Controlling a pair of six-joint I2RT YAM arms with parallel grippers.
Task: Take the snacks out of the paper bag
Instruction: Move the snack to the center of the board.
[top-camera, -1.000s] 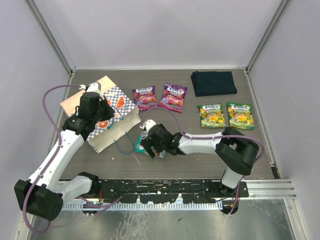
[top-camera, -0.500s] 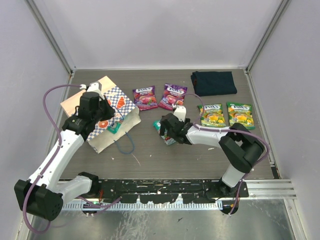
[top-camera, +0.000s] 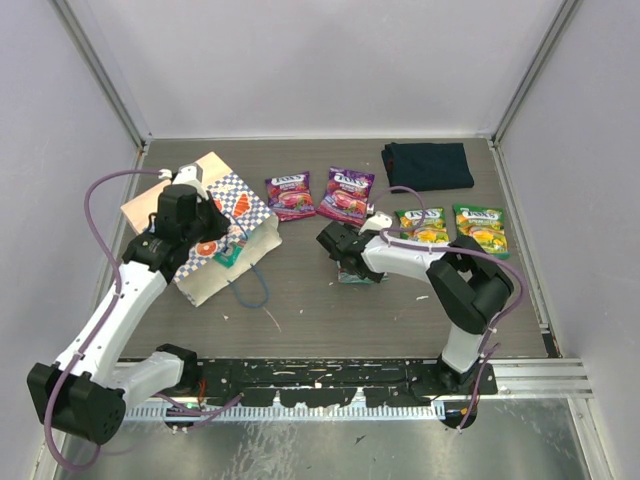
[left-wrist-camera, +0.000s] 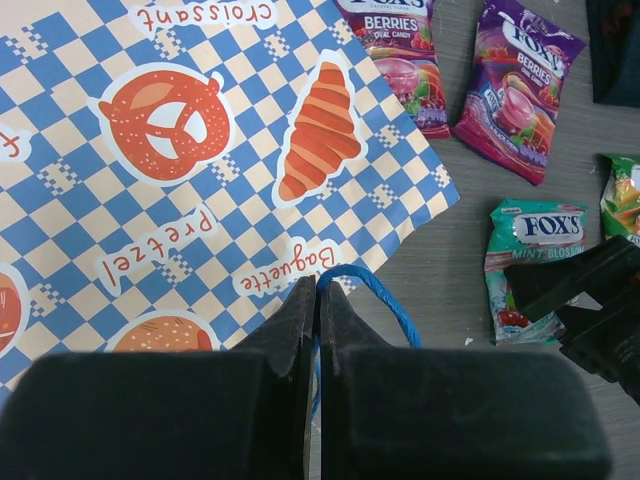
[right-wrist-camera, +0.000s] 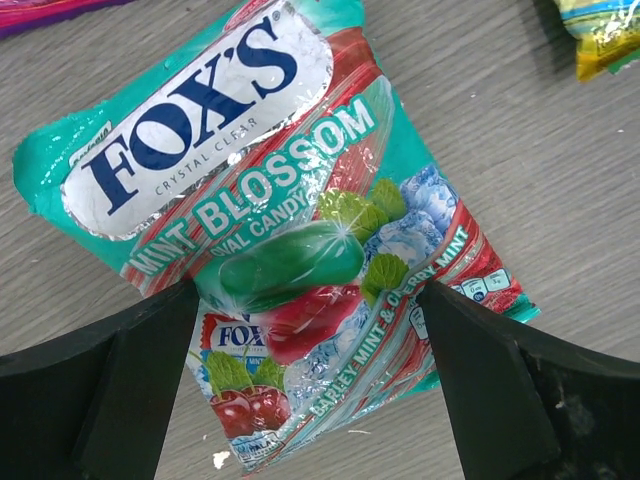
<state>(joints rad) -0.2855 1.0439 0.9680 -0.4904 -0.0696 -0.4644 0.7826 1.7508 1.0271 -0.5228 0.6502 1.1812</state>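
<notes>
The right gripper (right-wrist-camera: 308, 300) is standing with its fingers spread wide on either side of a teal packet (right-wrist-camera: 290, 200). The packet is lying flat on the worktop (top-camera: 300, 320) about midway between the left and right edges, just beside a green packet (top-camera: 423, 229) and well apart from the paper bag (top-camera: 205, 285) at the left edge. The left gripper (left-wrist-camera: 316, 300) is showing its jaws pressed together, apparently pinching the blue cord handle (left-wrist-camera: 350, 270) at the bag's mouth. Another teal packet (top-camera: 230, 255) appears to be peeking out there.

Risks, as judged: the glossy film may be clinging to a finger pad, so a lift could drag the packet askew. The right wrist is also working close to the green packet and could nudge it out of its row on retreat. On the left, the grip is on cord rather than paper, so a pull could slide the whole bag instead of opening it.

Against the frame a second ago, the right gripper is no longer near the bag's mouth towards the near edge. It has carried the teal packet rightward and farther from the near edge, while the left arm and bag are remaining as they were.
</notes>
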